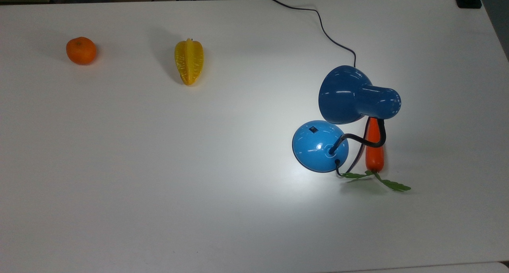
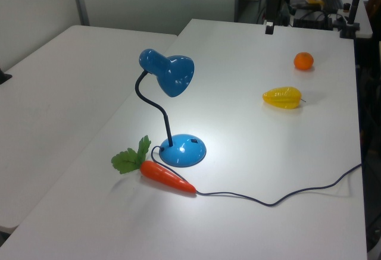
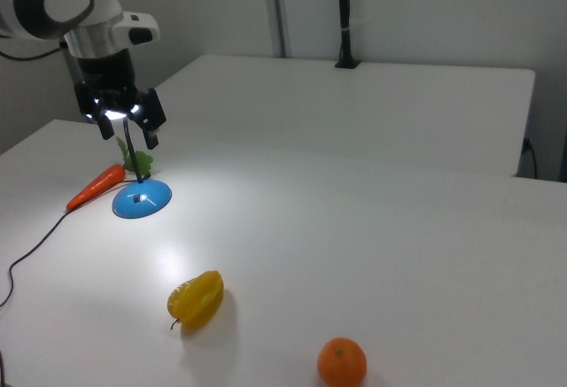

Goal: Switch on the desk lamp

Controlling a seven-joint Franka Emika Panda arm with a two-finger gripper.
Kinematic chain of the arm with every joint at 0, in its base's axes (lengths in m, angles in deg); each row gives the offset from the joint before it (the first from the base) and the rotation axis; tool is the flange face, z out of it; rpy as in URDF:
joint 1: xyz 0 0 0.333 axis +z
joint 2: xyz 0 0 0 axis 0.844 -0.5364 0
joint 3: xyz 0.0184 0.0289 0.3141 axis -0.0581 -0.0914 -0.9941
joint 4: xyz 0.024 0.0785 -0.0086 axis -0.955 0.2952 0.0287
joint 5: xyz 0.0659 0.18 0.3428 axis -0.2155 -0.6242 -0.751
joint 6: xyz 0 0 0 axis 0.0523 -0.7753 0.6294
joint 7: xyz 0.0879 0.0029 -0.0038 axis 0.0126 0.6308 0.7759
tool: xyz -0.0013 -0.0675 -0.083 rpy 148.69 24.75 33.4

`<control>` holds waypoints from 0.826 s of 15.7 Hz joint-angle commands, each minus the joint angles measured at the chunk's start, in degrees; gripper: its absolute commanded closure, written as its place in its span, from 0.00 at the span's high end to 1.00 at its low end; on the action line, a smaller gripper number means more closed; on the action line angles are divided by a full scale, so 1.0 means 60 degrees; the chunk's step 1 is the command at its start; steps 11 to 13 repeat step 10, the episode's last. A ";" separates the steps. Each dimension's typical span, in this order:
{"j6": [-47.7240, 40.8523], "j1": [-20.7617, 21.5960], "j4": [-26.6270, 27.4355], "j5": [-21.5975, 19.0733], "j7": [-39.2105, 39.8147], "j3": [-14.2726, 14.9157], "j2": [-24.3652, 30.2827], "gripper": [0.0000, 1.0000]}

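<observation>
the jaws are spread apart, holding nothing, over the worktop's (image 2: 250,135) far edge in the left view. the desk lamp (image 2: 181,150) stands well apart, nearer the camera, its switch (image 1: 313,129) facing them. it looks lit.

One desk lamp (image 1: 350,110), blue, stands at the top view's right, with one round base (image 1: 320,146), one bell-shaped shade (image 1: 346,94), one black gooseneck (image 1: 368,138), one small black switch (image 1: 313,129) and one black cord (image 1: 330,36). One carrot (image 1: 374,150) with green leaves lies just beside the base. One yellow starfruit (image 1: 189,61) and one orange (image 1: 81,50) lie well apart at the top view's far left. One white table (image 1: 159,165) bears them all. One robot arm (image 3: 71,2) with one gripper (image 3: 120,117) appears at the right view's left.
</observation>
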 commanded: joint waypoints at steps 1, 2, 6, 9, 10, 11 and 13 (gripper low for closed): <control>0.0610 0.0235 -0.0079 -0.0060 0.0888 0.0374 -0.0142 1.00; 0.0757 0.0235 -0.0079 -0.0075 0.1095 0.0519 -0.0142 1.00; 0.0642 0.0250 -0.0094 -0.0134 0.1024 0.0652 -0.0069 1.00; 0.0729 0.0250 -0.0108 -0.0061 0.1039 0.0638 -0.0098 1.00; 0.0700 0.0250 -0.0094 -0.0061 0.1053 0.0638 -0.0084 1.00; 0.0700 0.0250 -0.0094 -0.0061 0.1053 0.0638 -0.0084 1.00; 0.0700 0.0250 -0.0094 -0.0061 0.1053 0.0638 -0.0084 1.00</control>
